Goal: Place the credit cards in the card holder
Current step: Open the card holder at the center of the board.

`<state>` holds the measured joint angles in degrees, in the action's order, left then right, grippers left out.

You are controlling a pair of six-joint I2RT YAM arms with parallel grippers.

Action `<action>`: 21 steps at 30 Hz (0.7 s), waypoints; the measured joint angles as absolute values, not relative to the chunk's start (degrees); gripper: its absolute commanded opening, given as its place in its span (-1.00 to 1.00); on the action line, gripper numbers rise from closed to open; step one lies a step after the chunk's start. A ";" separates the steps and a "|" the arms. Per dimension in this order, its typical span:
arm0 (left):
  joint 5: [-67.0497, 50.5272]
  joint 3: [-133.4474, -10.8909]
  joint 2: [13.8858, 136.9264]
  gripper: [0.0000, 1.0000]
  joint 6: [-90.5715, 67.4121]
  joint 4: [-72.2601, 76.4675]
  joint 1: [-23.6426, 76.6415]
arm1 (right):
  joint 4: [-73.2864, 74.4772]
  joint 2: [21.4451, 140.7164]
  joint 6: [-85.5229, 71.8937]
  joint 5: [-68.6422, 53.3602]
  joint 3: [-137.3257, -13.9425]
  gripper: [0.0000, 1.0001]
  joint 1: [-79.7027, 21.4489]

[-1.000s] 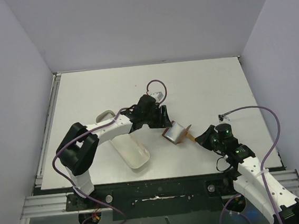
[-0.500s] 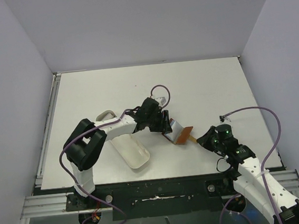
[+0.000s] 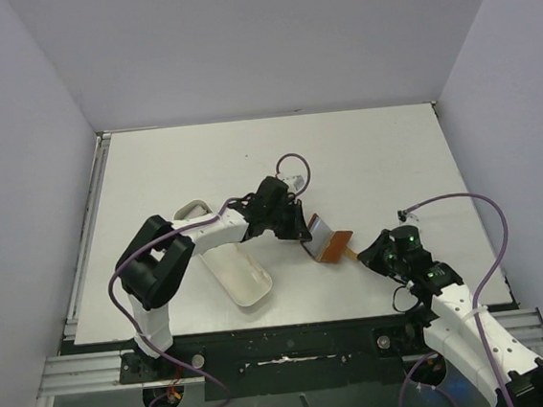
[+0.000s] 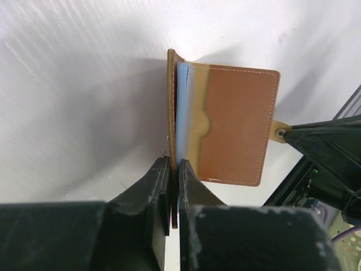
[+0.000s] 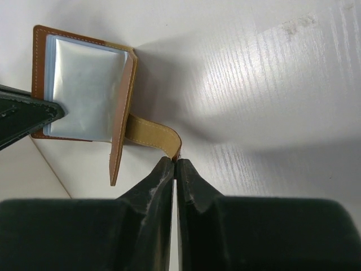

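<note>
The card holder [image 3: 325, 240] lies open on the table [image 3: 373, 155] between the two arms, to the right of the white tray [image 3: 241, 276]. Clear plastic card [image 5: 84, 90] sleeves cover its inner face. The left gripper [image 4: 174, 168] is clamped on one raised leaf, and its fingertips hide that edge. The right gripper [image 5: 175, 164] pinches the tab [image 5: 148, 131].

Two white-and-black jointed arms, trailing purple wiring

The white tubular left arm [image 3: 207, 234] has bulky black joint housings [image 3: 148, 271]. The white right arm [image 3: 466, 324] carries small green lights [image 3: 413, 241] on its black wrist. Thin purple cables [image 3: 489, 211] loop off both. The left gripper [image 4: 174, 162] and right gripper [image 5: 175, 161] have matte black, grainy, wedge-shaped fingers [image 4: 149, 186].
</note>
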<state>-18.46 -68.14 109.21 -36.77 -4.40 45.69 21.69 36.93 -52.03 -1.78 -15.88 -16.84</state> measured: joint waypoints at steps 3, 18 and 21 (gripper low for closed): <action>-19.11 -67.26 108.36 -1.00 -37.45 -3.25 45.65 | 22.65 37.87 -51.42 -2.28 -16.53 -0.51 -16.80; -10.17 -64.27 99.74 -1.00 -35.11 -7.84 45.65 | 15.77 43.29 -53.28 -9.26 -27.68 -0.18 -19.75; -8.69 -64.27 99.74 -1.00 -34.52 -9.72 45.65 | 12.38 48.38 -54.39 -9.54 -28.60 -0.21 -21.98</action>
<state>-8.69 -64.27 99.74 -34.52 -9.72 45.65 12.38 48.38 -54.39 -9.54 -28.60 -21.98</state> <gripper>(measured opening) 0.045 0.410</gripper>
